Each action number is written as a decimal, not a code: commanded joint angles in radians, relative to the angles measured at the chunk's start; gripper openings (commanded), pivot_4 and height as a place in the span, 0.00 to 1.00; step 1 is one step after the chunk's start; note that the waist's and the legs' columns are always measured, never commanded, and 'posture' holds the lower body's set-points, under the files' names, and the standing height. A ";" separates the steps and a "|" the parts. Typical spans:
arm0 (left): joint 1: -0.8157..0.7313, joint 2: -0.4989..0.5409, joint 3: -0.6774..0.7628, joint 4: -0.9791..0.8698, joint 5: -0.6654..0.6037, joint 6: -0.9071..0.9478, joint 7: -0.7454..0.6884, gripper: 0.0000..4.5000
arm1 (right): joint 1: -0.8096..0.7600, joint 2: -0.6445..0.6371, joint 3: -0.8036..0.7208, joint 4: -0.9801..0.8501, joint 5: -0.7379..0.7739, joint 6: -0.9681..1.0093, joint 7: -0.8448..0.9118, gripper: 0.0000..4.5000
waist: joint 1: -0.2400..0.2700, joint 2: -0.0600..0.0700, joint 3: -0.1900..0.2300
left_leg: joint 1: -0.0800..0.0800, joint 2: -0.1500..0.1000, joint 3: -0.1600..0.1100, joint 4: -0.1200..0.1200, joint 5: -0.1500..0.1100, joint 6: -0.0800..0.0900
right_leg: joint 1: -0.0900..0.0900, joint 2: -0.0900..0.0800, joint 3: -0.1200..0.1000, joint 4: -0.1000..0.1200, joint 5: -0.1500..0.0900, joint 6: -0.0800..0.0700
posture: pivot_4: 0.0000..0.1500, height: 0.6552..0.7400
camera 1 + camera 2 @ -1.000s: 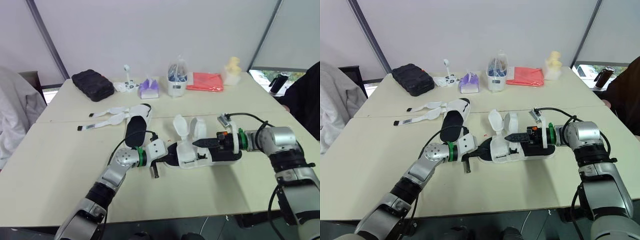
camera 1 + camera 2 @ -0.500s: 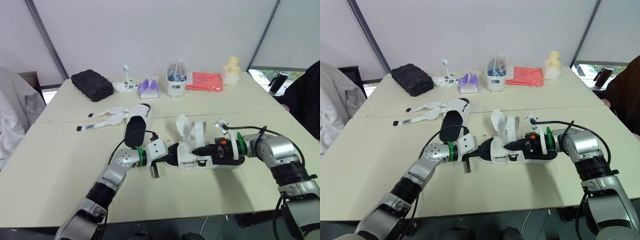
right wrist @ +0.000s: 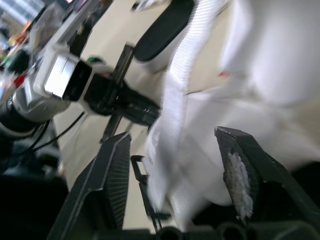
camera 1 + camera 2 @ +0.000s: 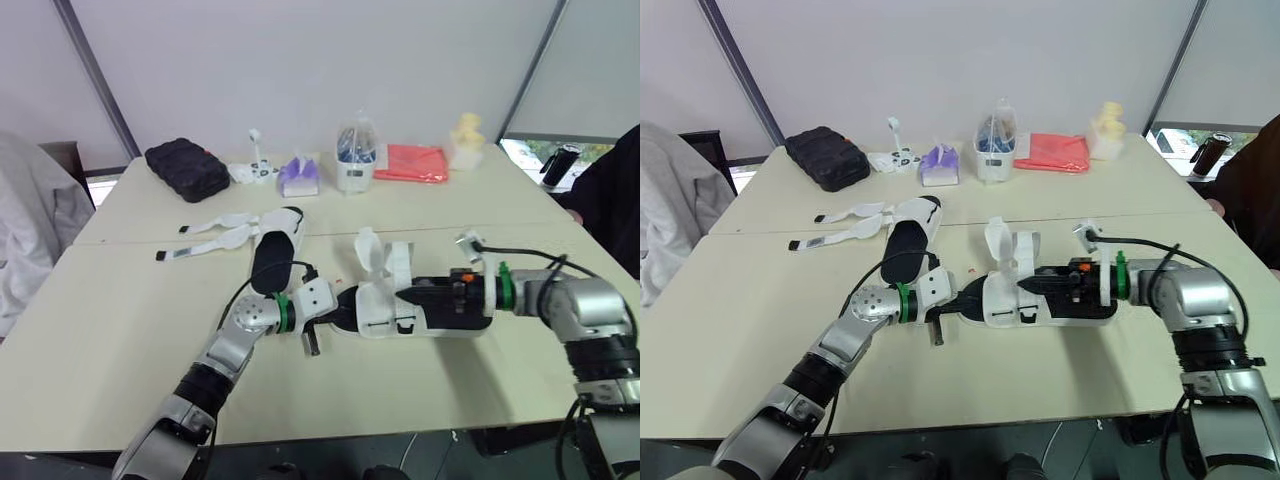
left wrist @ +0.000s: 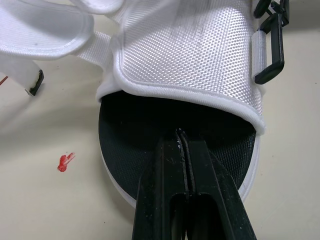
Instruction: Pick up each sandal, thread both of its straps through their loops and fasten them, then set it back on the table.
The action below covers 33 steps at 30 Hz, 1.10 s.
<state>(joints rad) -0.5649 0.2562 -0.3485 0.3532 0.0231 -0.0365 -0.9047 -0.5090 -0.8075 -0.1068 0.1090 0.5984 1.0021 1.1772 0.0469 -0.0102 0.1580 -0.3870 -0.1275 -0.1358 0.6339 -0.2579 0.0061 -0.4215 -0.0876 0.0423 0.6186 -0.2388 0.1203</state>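
A white sandal (image 4: 385,312) with a black sole lies mid-table, its two white straps (image 4: 370,252) standing up unfastened. My left gripper (image 4: 338,305) is shut, its tips resting on the black insole at the toe (image 5: 182,137). From the heel side, my right gripper (image 4: 412,293) reaches over the sandal. It is open in the right wrist view (image 3: 172,137), where a white strap (image 3: 182,75) runs between its fingers untouched. A black loop (image 5: 270,45) hangs at the upper's side. The second sandal (image 4: 272,255) lies behind, with its straps (image 4: 215,235) spread out to the left.
Along the far edge stand a black case (image 4: 185,168), a small white gadget (image 4: 252,170), a purple item (image 4: 298,176), a bagged white container (image 4: 355,160), a red cloth (image 4: 410,162) and a yellow figure (image 4: 463,140). A person's dark sleeve (image 4: 610,200) is at the right.
My right gripper has opened, let go of the sandal's strap and drawn back to the right. The left gripper has stayed put on the toe.
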 commanded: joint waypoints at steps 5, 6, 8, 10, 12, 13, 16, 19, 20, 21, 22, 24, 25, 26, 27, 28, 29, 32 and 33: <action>-0.007 -0.006 -0.027 0.058 0.022 -0.015 -0.023 0.00 | 0.255 -0.006 -0.179 -0.248 0.129 0.097 -0.105 0.64 | -0.006 0.001 -0.001 | -0.002 0.000 0.001 0.004 0.000 0.000 | -0.002 0.000 0.000 0.003 0.001 0.000 | 1.00 1.00; -0.010 -0.008 -0.029 0.062 0.022 -0.018 -0.029 0.00 | 0.305 0.036 -0.219 -0.298 0.168 0.122 -0.149 0.64 | -0.006 0.001 -0.001 | -0.002 0.000 0.001 0.005 0.000 0.000 | -0.002 0.000 0.000 0.003 0.001 0.000 | 1.00 1.00; -0.013 -0.009 -0.032 0.067 0.022 -0.022 -0.036 0.00 | 0.360 0.088 -0.267 -0.360 0.218 0.152 -0.209 0.64 | -0.005 0.001 -0.001 | -0.002 0.000 0.001 0.008 0.000 0.001 | 0.000 0.001 0.000 0.004 0.001 0.001 | 1.00 1.00; -0.014 -0.011 -0.034 0.072 0.021 -0.025 -0.040 0.00 | 0.394 0.117 -0.272 -0.403 0.236 0.159 -0.251 0.64 | -0.006 0.002 -0.002 | -0.002 0.000 0.000 0.009 -0.001 0.001 | 0.000 0.001 0.000 0.005 0.001 0.001 | 1.00 1.00; -0.015 -0.013 -0.036 0.076 0.021 -0.027 -0.043 0.00 | 0.421 0.136 -0.260 -0.435 0.244 0.155 -0.285 0.64 | -0.006 0.002 -0.002 | -0.003 0.000 0.001 0.011 -0.001 0.001 | 0.000 0.000 0.001 0.006 0.001 0.001 | 1.00 1.00; -0.017 -0.015 -0.037 0.081 0.022 -0.029 -0.045 0.00 | 0.421 0.148 -0.256 -0.439 0.251 0.157 -0.303 0.64 | -0.006 0.002 -0.002 | -0.003 0.000 0.001 0.012 -0.001 0.002 | 0.000 0.000 0.000 0.006 0.001 0.001 | 1.00 1.00; -0.021 -0.020 -0.037 0.088 0.023 -0.033 -0.046 0.00 | 0.413 0.161 -0.250 -0.432 0.269 0.157 -0.334 0.64 | -0.005 0.002 -0.002 | -0.003 0.000 0.001 0.012 -0.001 0.002 | 0.001 0.001 0.000 0.006 0.002 0.001 | 1.00 1.00; -0.021 -0.021 -0.037 0.091 0.025 -0.035 -0.047 0.00 | 0.385 0.169 -0.236 -0.399 0.270 0.139 -0.355 0.64 | -0.006 0.002 -0.002 | -0.003 -0.001 0.001 0.012 -0.001 0.002 | 0.001 0.000 0.000 0.006 0.002 0.001 | 1.00 1.00; -0.021 -0.021 -0.037 0.091 0.026 -0.036 -0.047 0.00 | 0.373 0.172 -0.231 -0.386 0.268 0.134 -0.360 0.64 | -0.006 0.002 -0.002 | -0.003 -0.001 0.001 0.012 -0.001 0.002 | 0.001 0.000 0.000 0.006 0.002 0.001 | 1.00 1.00; -0.020 -0.022 -0.037 0.091 0.026 -0.036 -0.047 0.00 | 0.366 0.174 -0.227 -0.378 0.268 0.130 -0.364 0.64 | -0.006 0.002 -0.002 | -0.003 -0.001 0.001 0.012 -0.001 0.002 | 0.001 0.000 0.000 0.006 0.002 0.001 | 1.00 1.00; -0.019 -0.022 -0.036 0.088 0.027 -0.034 -0.046 0.00 | 0.358 0.172 -0.217 -0.369 0.264 0.124 -0.364 0.64 | -0.005 0.002 -0.002 | -0.003 -0.001 0.001 0.012 -0.001 0.002 | 0.001 0.000 0.000 0.006 0.002 0.001 | 1.00 1.00; -0.017 -0.023 -0.035 0.084 0.028 -0.032 -0.045 0.00 | 0.350 0.169 -0.204 -0.358 0.261 0.116 -0.364 0.64 | -0.005 0.002 -0.002 | -0.003 -0.001 0.000 0.012 -0.001 0.002 | 0.001 0.000 0.000 0.006 0.002 0.001 | 1.00 1.00; -0.016 -0.023 -0.035 0.083 0.028 -0.031 -0.044 0.00 | 0.342 0.169 -0.198 -0.349 0.259 0.111 -0.365 0.64 | -0.005 0.002 -0.002 | -0.003 -0.001 0.000 0.012 -0.001 0.002 | 0.001 0.000 0.000 0.006 0.002 0.001 | 1.00 1.00; -0.015 -0.022 -0.034 0.083 0.028 -0.031 -0.044 0.00 | 0.337 0.168 -0.195 -0.342 0.259 0.108 -0.366 0.64 | -0.006 0.002 -0.002 | -0.003 -0.001 0.000 0.012 -0.001 0.002 | 0.001 0.000 0.000 0.006 0.002 0.001 | 1.00 1.00; -0.015 -0.022 -0.034 0.082 0.028 -0.031 -0.044 0.00 | 0.334 0.167 -0.192 -0.337 0.260 0.105 -0.367 0.64 | -0.006 0.002 -0.002 | -0.003 -0.001 0.001 0.012 -0.001 0.002 | 0.001 0.000 0.000 0.006 0.002 0.001 | 1.00 1.00; -0.014 -0.022 -0.034 0.081 0.029 -0.031 -0.043 0.00 | 0.327 0.167 -0.189 -0.330 0.261 0.100 -0.365 0.64 | -0.006 0.002 -0.002 | -0.003 -0.001 0.001 0.012 -0.001 0.002 | 0.001 0.000 0.000 0.006 0.002 0.001 | 1.00 1.00; -0.013 -0.022 -0.034 0.081 0.029 -0.031 -0.042 0.00 | 0.323 0.166 -0.186 -0.325 0.262 0.098 -0.364 0.64 | -0.006 0.002 -0.002 | -0.003 -0.001 0.001 0.012 -0.001 0.002 | 0.001 0.000 0.000 0.006 0.002 0.001 | 1.00 1.00; -0.009 -0.023 -0.033 0.080 0.030 -0.031 -0.036 0.00 | 0.311 0.169 -0.178 -0.321 0.276 0.104 -0.362 0.59 | -0.006 0.002 -0.002 | -0.003 -0.001 0.001 0.012 -0.001 0.002 | 0.001 0.000 0.000 0.006 0.002 0.001 | 1.00 1.00; -0.008 -0.023 -0.033 0.079 0.030 -0.031 -0.035 0.00 | 0.309 0.170 -0.177 -0.323 0.282 0.109 -0.362 0.53 | -0.006 0.002 -0.002 | -0.003 -0.001 0.001 0.012 -0.001 0.002 | 0.001 0.000 0.000 0.006 0.002 0.001 | 1.00 1.00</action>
<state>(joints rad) -0.5943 0.2343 -0.3491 0.4234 0.0271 -0.0764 -0.9314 -0.1765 -0.6409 -0.2765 -0.1987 0.8504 1.1218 0.8110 0.0406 -0.0081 0.1563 -0.3897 -0.1283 -0.1352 0.6462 -0.2589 0.0078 -0.4207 -0.0872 0.0421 0.6248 -0.2372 0.1217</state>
